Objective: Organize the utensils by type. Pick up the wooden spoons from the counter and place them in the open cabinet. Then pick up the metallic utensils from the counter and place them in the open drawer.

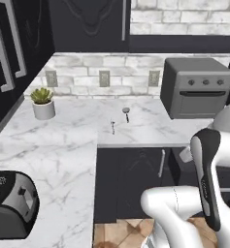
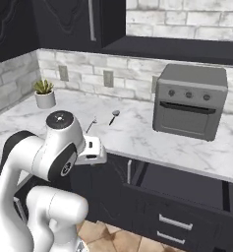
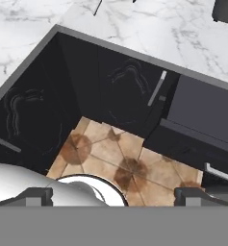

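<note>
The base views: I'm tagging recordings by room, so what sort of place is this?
A kitchen, rendered rather than real. A white marble counter runs over black base cabinets, a grey toaster oven stands against a brick backsplash, and a black toaster sits at the near corner.

Arm (image 2: 49, 157): glossy white rounded shells, dark grey joint bands, round grey end cap (ringed); two small dark fingertips (image 3: 36, 196).
</note>
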Controlling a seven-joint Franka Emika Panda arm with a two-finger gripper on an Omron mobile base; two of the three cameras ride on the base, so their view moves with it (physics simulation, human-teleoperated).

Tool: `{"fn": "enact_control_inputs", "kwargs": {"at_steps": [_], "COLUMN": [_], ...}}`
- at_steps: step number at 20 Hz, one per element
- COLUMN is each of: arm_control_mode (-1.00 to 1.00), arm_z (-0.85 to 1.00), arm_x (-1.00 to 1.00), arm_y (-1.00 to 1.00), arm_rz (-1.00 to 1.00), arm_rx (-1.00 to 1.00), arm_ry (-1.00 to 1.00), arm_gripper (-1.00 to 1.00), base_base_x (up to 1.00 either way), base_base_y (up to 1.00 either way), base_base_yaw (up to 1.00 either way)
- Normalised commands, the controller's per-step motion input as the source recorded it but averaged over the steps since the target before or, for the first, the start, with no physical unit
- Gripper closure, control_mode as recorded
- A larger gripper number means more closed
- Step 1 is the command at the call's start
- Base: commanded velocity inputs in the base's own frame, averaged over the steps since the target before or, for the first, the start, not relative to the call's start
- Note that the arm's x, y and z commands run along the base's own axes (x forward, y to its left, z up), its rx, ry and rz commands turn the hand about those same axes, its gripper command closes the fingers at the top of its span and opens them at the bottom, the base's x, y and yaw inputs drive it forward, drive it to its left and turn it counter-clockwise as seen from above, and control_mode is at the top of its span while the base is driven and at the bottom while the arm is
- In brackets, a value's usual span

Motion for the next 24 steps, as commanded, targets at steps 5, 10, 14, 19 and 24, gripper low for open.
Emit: {"fn": "enact_control_inputs", "kwargs": {"at_steps": [5, 10, 14, 19, 24], "arm_control_mode": [1.00, 1.00, 1.00, 1.00, 1.00], "arm_z": [0.00, 0.00, 0.00, 0.00, 0.00], "arm_x": [0.00, 0.00, 0.00, 0.00, 0.00], "arm_y": [0.00, 0.00, 0.00, 0.00, 0.00], "arm_rz": [0.00, 0.00, 0.00, 0.00, 0.00], "arm_rx": [0.00, 0.00, 0.00, 0.00, 0.00], "arm_ry": [0.00, 0.00, 0.00, 0.00, 0.00], "arm_gripper": [-1.00, -1.00, -1.00, -1.00, -1.00], "base_base_x": [0.48, 0.50, 0.33, 0.18, 0.34], "base_base_y": [0.19, 0.16, 0.20, 0.27, 0.27], "base_base_yaw": [-0.02, -0.03, 0.00, 0.00, 0.00]}}
